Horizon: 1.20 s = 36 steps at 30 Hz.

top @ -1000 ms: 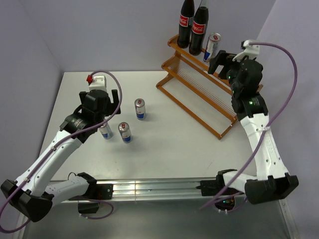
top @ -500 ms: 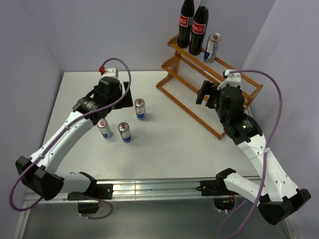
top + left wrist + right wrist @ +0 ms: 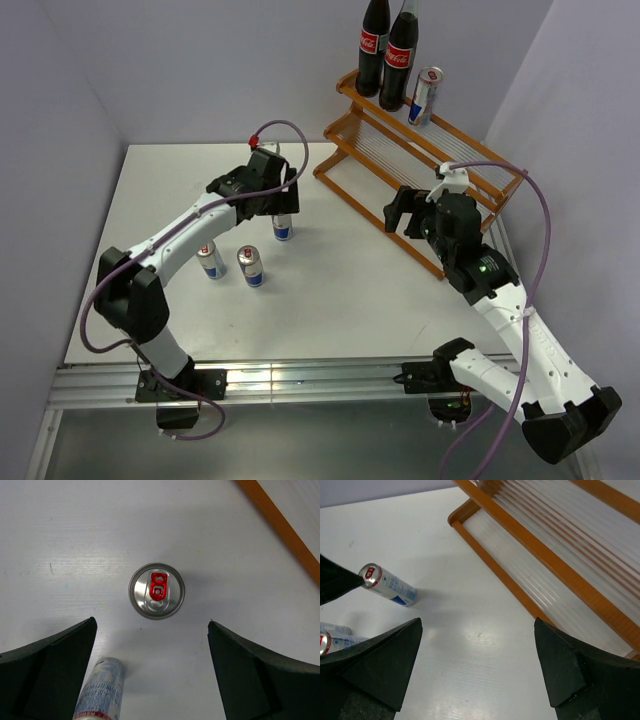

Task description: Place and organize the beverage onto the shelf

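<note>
Left end effector (image 3: 151, 630) shifted above can (image 3: 157, 590), partly hiding it overhead.

Shelf (image 3: 365, 175) sits angled at the table's far right corner, orange-brown, with two pale-rodded tiers. Two dark, red-labelled bottles (image 3: 400, 58) stand upright at the top tier's far end, one silver-blue can (image 3: 426, 95) just beside them. Three more cans (image 3: 250, 266) stand left of the table's centre, the farthest half-hidden but seemingly upright.

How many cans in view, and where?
4. One can stands on the shelf's top tier beside the bottles; three stand on the table: one below the left claw, two together, nearer, to its left. None seems hidden.
</note>
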Tool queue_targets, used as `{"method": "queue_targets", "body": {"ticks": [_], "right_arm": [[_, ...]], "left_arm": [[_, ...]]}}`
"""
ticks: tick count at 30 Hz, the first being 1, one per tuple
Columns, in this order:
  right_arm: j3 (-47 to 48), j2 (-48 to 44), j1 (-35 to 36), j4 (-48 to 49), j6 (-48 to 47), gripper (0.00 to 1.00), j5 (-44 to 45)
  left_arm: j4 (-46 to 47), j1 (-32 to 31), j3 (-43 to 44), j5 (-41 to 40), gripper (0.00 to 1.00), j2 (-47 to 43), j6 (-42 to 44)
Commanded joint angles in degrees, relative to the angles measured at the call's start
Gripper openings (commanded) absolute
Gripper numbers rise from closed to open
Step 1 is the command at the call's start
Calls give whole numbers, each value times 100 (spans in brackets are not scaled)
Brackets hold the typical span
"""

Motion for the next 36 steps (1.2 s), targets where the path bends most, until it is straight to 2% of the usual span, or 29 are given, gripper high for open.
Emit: {"method": "queue_targets", "body": {"ticks": [1, 9, 13, 14, 16, 17, 19, 20, 22, 23, 25, 26, 29, 31, 36], "right_arm": [[-16, -2, 9, 253, 123, 100, -105], [-139, -1, 18, 323, 193, 100, -377], [-183, -10, 9, 367, 193, 100, -474], [-192, -10, 9, 358, 202, 100, -492], [-201, -1, 9, 341, 193, 100, -553], [-201, -1, 9, 341, 202, 100, -562], [-245, -28, 9, 376, 202, 100, -580], [-254, -37, 9, 376, 211, 100, -597], [-271, -45, 9, 384, 193, 100, -667], [-289, -54, 9, 402, 167, 100, -720], [-332, -72, 9, 446, 123, 100, -851], [-350, -80, 9, 472, 114, 100, -896], [-429, -116, 9, 604, -17, 100, -1289], [-473, -107, 9, 692, -114, 100, -1510], [-596, 16, 9, 946, -220, 100, -2519]], "left_arm": [[364, -15, 407, 72, 99, 283, -116], [303, -15, 820, -86, 99, 1056, -37], [276, -6, 847, -166, 90, 1241, -63], [268, -6, 856, -174, 85, 1259, -72], [276, -6, 865, -166, 81, 1303, -63], [277, -6, 865, -157, 73, 1294, -63], [259, -6, 865, -183, 66, 1312, -54], [259, 3, 874, -183, 55, 1312, -54], [259, -6, 891, -140, 45, 1303, -37], [250, 3, 900, -139, 35, 1286, -37], [233, -6, 917, -104, 26, 1251, -28], [207, -6, 935, -95, 17, 1233, -19], [189, -6, 935, 27, 0, 1102, 25], [197, -15, 918, 176, 0, 943, 121], [364, -32, 786, 1378, 0, 461, 429]]}}
